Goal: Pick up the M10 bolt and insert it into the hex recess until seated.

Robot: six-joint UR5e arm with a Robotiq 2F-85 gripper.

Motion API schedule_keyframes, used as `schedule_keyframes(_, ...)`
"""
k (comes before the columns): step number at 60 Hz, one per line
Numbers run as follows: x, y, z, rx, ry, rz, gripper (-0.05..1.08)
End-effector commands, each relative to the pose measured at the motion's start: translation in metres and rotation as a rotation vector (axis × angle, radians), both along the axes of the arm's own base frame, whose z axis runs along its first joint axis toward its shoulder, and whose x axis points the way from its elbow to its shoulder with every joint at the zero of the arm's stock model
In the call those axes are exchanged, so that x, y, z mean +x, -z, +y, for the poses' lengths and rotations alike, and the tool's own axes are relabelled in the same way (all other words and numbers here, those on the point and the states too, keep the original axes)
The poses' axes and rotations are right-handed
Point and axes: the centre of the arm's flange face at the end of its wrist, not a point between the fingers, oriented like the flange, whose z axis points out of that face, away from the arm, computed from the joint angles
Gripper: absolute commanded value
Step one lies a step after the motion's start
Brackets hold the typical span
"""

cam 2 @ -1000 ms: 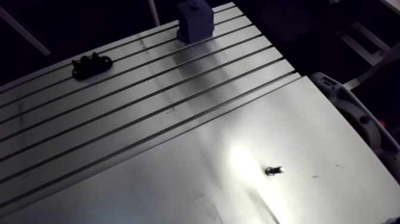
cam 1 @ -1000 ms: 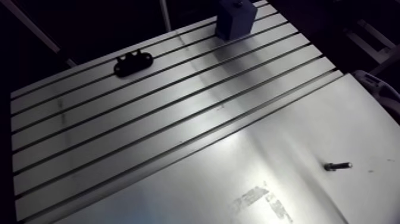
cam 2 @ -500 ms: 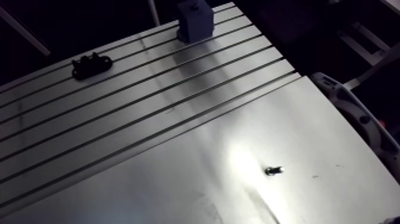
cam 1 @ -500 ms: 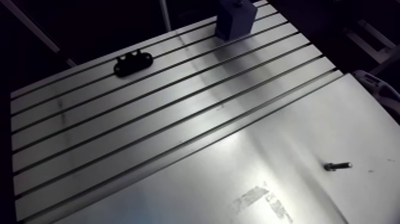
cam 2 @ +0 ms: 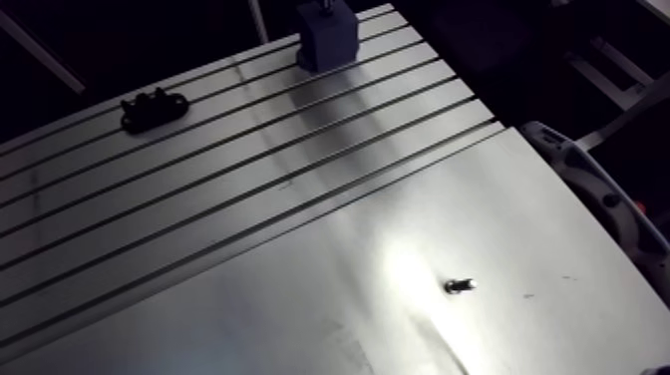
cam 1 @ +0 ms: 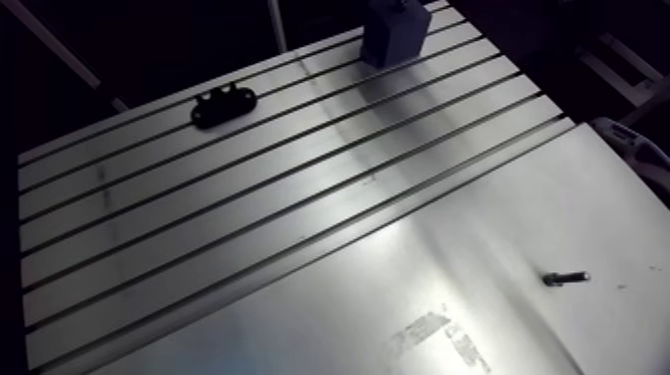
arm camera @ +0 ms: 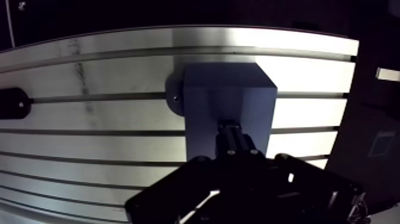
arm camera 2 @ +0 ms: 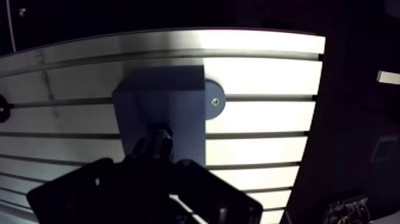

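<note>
The slotted table (cam 1: pixel 199 219) fills the arm view, with a smooth metal sheet (cam 1: pixel 449 299) covering its near part. At the far edge stands a blue-grey block (arm camera: pixel 229 95), and the wrist view shows the gripper (arm camera: pixel 233 143) hanging right over it. That end is too dark to tell how far open it is or whether it has hold of anything. The hex recess cannot be made out either. A black bracket (cam 1: pixel 223 104) sits on the slots well apart from the block. The bolt (cam 1: pixel 565 277) lies on its side on the sheet, far from the block and the gripper. It is probably light, stiff and slick steel, likely to roll on the sheet. A hold across the shank, leaving the head free, looks best.
</note>
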Motion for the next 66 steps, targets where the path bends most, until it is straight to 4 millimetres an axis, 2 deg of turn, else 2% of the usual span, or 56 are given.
schedule_keyframes(1, 0.0009, 0.0011, 0.0008, -0.002, -0.019, -0.002, 1.08)
schedule_keyframes(11, 0.0026, 0.0011, 0.0062, -0.003, -0.016, -0.002, 1.08)
schedule_keyframes(66, 0.0048, 0.0064, 0.0036, -0.010, -0.022, -0.011, 1.08)
